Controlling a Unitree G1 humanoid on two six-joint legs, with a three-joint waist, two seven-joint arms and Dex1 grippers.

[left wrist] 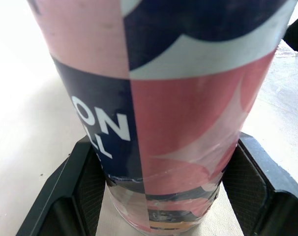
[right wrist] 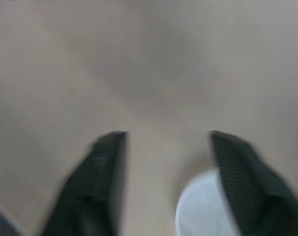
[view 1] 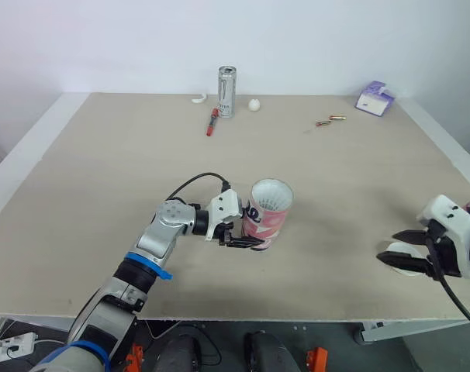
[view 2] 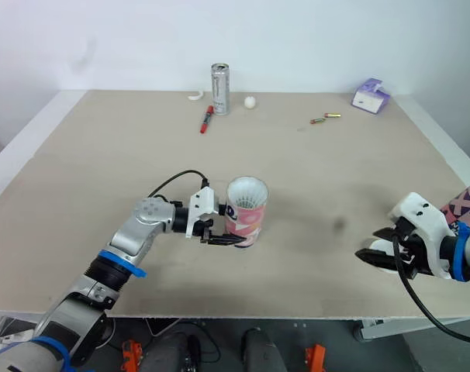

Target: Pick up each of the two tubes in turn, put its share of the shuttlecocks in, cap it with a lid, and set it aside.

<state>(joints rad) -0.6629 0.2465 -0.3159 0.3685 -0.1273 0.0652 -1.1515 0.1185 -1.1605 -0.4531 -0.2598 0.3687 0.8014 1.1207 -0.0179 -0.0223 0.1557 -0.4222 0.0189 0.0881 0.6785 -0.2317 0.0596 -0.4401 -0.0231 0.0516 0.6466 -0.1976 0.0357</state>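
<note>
The table (view 1: 103, 194) is mostly bare, with wide open board on every side of the tube (view 1: 267, 213), which stands upright about midway across, towards the near edge, its top showing white. The left gripper (view 1: 249, 240) is clamped on the tube's base, one finger (left wrist: 85, 191) pressed to each side. The right gripper (view 1: 390, 246) hovers low by the near right corner, fingers spread apart, with a white lid (right wrist: 203, 206) just beside one of them. Along the far edge stand a can (view 1: 227, 91) and a purple box (view 1: 374, 98), with a red pen (view 1: 212, 122) and a white ball (view 1: 254, 105) near the can.
</note>
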